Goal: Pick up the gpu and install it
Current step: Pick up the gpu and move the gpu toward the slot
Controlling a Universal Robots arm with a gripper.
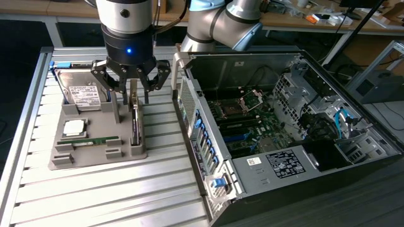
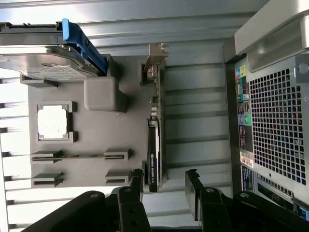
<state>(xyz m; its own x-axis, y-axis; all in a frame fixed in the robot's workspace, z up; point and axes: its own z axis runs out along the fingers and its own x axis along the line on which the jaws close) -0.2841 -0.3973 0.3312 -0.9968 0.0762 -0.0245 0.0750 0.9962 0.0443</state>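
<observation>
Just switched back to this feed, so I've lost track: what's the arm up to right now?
The arm's hand is open and poised just above the gpu, which stands on edge in its slot at the side of the grey parts holder. Nothing is gripped yet. The hard drive, processor chip and memory stick sit in their own places on the holder. The opened computer case lies beside it, on the exterior view's right.

exterior: looked down from high over slatted metal table (image 1: 94, 194) | wrist: faced straight down, close above | shared: grey plastic parts tray (image 1: 94, 156) (image 2: 96, 135), open computer case's rear (image 1: 189, 111) (image 2: 280, 111)
</observation>
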